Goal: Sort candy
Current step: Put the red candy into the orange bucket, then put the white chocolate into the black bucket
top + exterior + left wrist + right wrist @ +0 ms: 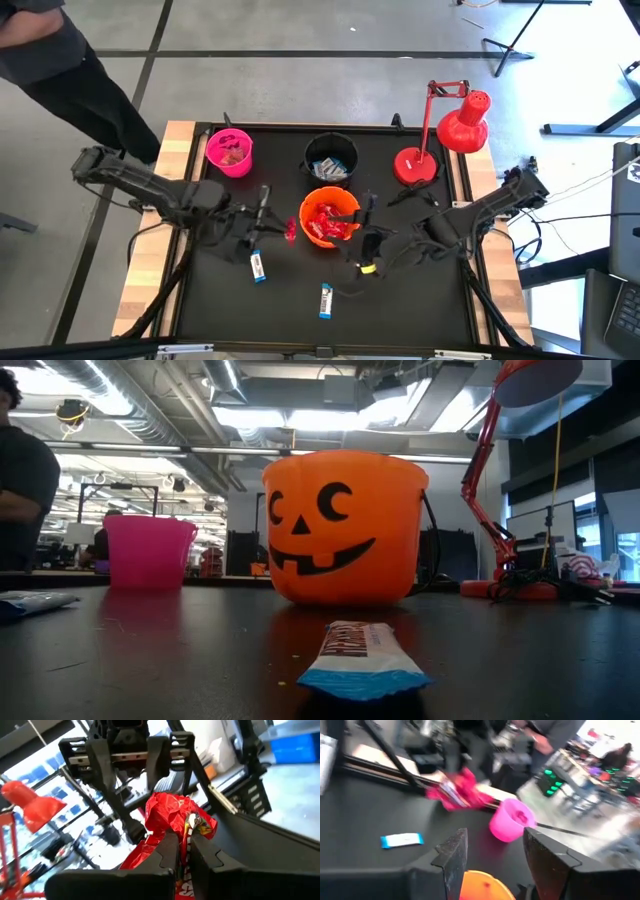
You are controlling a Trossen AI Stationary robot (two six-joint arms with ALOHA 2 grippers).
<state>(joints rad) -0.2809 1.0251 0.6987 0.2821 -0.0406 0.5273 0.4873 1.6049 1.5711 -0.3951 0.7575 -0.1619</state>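
Observation:
My left gripper is shut on a red candy packet, held in the air just left of the orange pumpkin bucket, which holds more red packets. The right wrist view shows the packet too. My right gripper hangs open by the orange bucket's right side, its fingers apart over the bucket's rim. The pink bucket holds brownish pieces. The black bucket holds blue-and-white bars. Two blue-and-white bars lie flat on the black table. My left gripper pinches the red packet's crumpled wrapper between its two fingers. The fingers come in about level from the table's left side. Most of the packet bunches out beyond the fingertips, and it hangs clear of the table.
A red desk lamp stands at the back right, its base near the black bucket. A person stands beyond the table's far left corner. One bar lies in front of the orange bucket in the low view.

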